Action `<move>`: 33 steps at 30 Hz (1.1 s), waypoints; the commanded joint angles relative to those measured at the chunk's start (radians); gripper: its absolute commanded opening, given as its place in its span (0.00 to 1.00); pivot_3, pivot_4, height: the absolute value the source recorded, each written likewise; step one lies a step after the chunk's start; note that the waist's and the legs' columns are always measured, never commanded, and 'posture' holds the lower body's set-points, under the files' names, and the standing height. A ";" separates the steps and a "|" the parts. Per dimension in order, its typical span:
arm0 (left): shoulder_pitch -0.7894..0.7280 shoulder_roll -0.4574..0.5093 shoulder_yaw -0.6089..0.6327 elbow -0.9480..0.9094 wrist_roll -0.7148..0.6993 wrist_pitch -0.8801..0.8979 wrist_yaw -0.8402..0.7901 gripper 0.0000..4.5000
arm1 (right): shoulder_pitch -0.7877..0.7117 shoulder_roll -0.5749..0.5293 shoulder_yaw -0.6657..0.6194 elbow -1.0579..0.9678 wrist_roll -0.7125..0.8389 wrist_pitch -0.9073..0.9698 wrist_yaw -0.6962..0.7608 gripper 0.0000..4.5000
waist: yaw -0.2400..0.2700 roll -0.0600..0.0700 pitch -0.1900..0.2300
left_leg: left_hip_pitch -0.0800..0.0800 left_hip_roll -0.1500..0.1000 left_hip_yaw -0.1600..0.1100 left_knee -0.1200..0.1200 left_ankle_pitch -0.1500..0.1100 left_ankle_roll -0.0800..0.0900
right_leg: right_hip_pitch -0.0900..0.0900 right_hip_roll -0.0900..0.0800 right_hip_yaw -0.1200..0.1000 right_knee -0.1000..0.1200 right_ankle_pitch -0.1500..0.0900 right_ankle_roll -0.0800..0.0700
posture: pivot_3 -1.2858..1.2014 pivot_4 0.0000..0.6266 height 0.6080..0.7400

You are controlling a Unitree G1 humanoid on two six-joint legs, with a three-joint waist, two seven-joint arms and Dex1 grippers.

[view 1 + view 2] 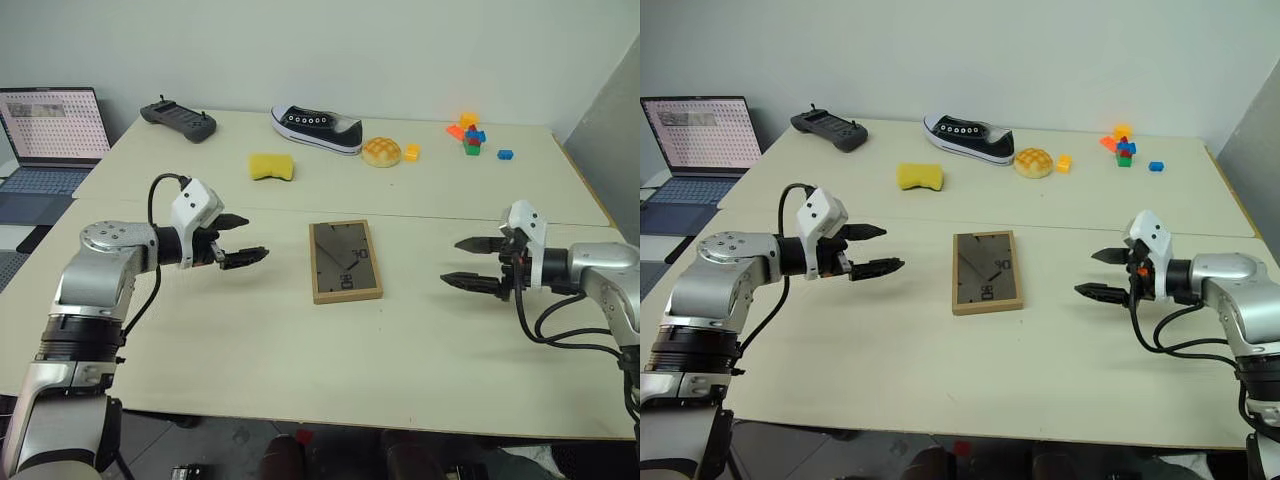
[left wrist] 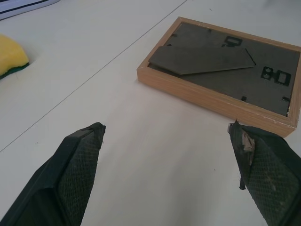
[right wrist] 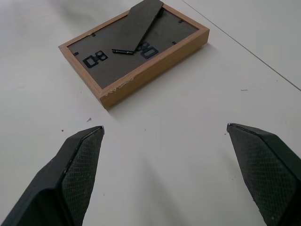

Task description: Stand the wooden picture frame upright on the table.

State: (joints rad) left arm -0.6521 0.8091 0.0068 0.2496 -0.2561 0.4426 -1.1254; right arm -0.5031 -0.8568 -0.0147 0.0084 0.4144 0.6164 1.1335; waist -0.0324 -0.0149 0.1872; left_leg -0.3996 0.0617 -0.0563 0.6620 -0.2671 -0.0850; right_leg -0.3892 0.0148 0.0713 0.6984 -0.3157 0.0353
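The wooden picture frame (image 1: pixel 345 261) lies flat in the middle of the cream table (image 1: pixel 300 340), its dark grey back with the folded stand facing up. In the wrist views the frame (image 2: pixel 221 75) (image 3: pixel 134 49) shows the same dark back and light-wood rim. My left gripper (image 1: pixel 237 240) hovers to the frame's left, open and empty, fingers aimed at it. To the frame's right my right gripper (image 1: pixel 472 262) is also open and empty, pointing at the frame. Both stand a hand's width away from it.
Toward the table's far edge lie a yellow sponge (image 1: pixel 271 167), a black shoe (image 1: pixel 317 129), a bread bun (image 1: pixel 382 151), a black controller (image 1: pixel 178 120) and several coloured blocks (image 1: pixel 472 137). A laptop (image 1: pixel 50 130) stands off the table's far left corner.
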 commanded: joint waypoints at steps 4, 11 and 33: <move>-0.021 0.020 0.021 -0.008 -0.002 -0.014 -0.004 1.00 | -0.054 -0.003 -0.006 0.017 -0.006 -0.026 0.011 0.99 | 0.000 0.000 0.000 | 0.000 0.000 0.000 0.000 0.000 0.000 | 0.000 0.000 0.000 0.000 0.000 0.000 | 0.52 0.24 1.00; -0.014 -0.009 0.061 -0.009 -0.034 0.025 0.042 0.92 | -0.080 0.054 -0.002 0.041 -0.025 -0.047 -0.046 0.91 | -0.001 0.000 0.000 | 0.000 0.000 0.000 0.000 0.000 0.000 | 0.000 0.000 0.000 0.000 0.000 0.000 | 0.52 0.24 1.00; 0.031 -0.367 -0.021 0.018 0.040 0.013 0.384 0.01 | -0.154 0.421 0.148 0.267 -0.315 -0.215 -0.443 0.00 | 0.000 0.000 0.000 | 0.000 0.000 0.000 0.000 0.000 -0.001 | -0.001 -0.001 0.000 0.001 0.000 0.000 | 0.52 0.24 1.00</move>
State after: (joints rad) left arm -0.5893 0.4458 -0.0051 0.2594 -0.2356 0.4738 -0.7622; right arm -0.6259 -0.4450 0.1244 0.2678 0.1217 0.4353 0.7076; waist -0.0324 -0.0149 0.1870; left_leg -0.3997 0.0617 -0.0564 0.6623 -0.2668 -0.0855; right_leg -0.3898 0.0143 0.0714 0.6999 -0.3156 0.0353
